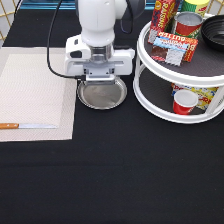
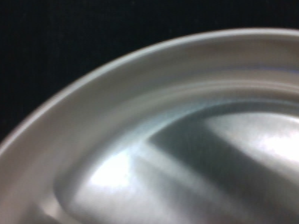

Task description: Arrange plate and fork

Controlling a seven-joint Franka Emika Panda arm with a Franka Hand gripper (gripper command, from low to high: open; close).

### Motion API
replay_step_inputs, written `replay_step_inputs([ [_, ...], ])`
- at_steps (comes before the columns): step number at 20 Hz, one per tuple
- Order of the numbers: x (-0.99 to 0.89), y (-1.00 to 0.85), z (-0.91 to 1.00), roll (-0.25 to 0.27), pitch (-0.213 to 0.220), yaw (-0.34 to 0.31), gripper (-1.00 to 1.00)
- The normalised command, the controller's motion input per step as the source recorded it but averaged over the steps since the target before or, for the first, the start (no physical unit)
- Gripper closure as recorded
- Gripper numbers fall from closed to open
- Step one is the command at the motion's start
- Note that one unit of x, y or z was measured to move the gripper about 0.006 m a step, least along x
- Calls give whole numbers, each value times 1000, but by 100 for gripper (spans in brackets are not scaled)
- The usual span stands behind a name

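Worktop (image 1: 110, 170): covered in black cloth, seen from above in the exterior view.

Plate (image 1: 101, 95): round, shiny silver metal, raised rim, flat centre. Lies flat on the black cloth near the middle of the exterior view, just beside the right edge of the placemat. Its upper rim is hidden under the robot's hand. The wrist view shows the plate (image 2: 206, 150) from very close, its curved rim against the black cloth.

Gripper (image 1: 100, 80): white hand pointing straight down, directly over the upper edge of the plate and very low to it. Whether the jaws are open, closed or gripping the rim cannot be told; the body of the hand hides them in the exterior view.

Placemat (image 1: 35, 90): pale beige, rectangular, flat on the worktop at the exterior view's left.

Knife (image 1: 27, 126): orange-brown wooden handle, long flat blade, lying along the lower edge of the placemat, handle toward the exterior view's left. Well apart from the gripper.

Two-tier stand (image 1: 165, 107): round, white, dark shelves, at the exterior view's right, near the plate but not touching it. Upper shelf carries a tin can (image 1: 187, 24), a flat snack packet (image 1: 172, 47) and a tall red packet (image 1: 164, 12). Lower shelf carries a red cup (image 1: 184, 101) in front of a printed box (image 1: 207, 95).

Fork: not found in either view.
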Motion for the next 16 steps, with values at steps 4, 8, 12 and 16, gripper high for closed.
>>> replay_step_inputs([
  [4, 338, -254, -169, 139, 36, 0, -100],
  [8, 261, -249, -122, 136, 62, 0, -100],
  [12, 334, -228, 32, 111, 97, 0, -100],
  [16, 349, -359, 109, 122, 98, 0, -100],
])
